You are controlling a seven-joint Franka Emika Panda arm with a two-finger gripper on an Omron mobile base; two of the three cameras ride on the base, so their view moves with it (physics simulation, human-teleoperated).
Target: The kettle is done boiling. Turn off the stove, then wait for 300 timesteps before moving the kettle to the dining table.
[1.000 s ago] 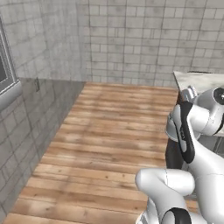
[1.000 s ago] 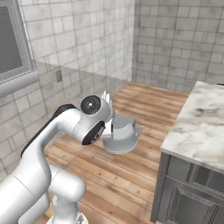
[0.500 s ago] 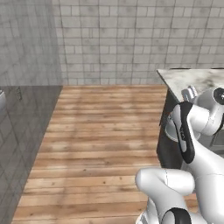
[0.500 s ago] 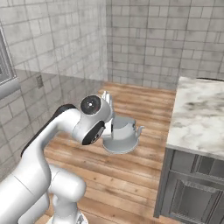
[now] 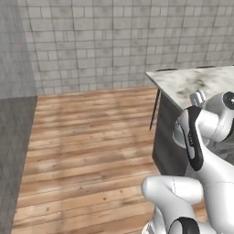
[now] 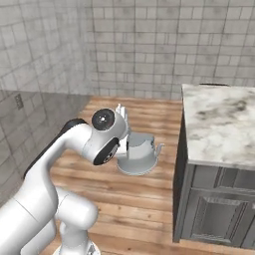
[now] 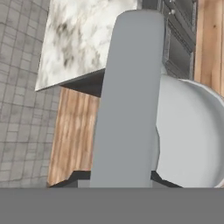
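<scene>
1. Kettle [image 6: 137, 153] is off the stove and riding in the gripper [image 7: 124, 175], centre of the right base view, hanging over the wood floor [image 5: 91, 137] with nothing under it.
2. Change over the last second: the whole background slid in both base views, so the base is turning or driving, not the things. The window at the left of the left base view has gone and the dark wall panel there has narrowed; the dining table [image 5: 201, 82] has swung in from the right edge to fill the right-centre.
3. In the right base view, the table's marble top [image 6: 219, 124] now takes the right third of the frame, with the grey cabinet front [image 6: 219, 214] below it at lower right.
4. Arm pose and kettle position relative to the arm look unchanged across those frames; the grip is holding steady in transit.
5. My read: stove-off, wait and pick-up are behind us. This is the carry leg, and the table is near. Remaining: close the approach, lift over the edge, set down.
6. Gripper: narrow, clamped on the flat top handle [image 7: 127, 96], which runs as a wide grey band up the middle of the hand view.
7. Kettle look: silver-grey squat dome, short spout pointing right toward the table, sitting level, no visible tilt. Its body fills the right side of the hand view, with the table corner at upper left.
</scene>
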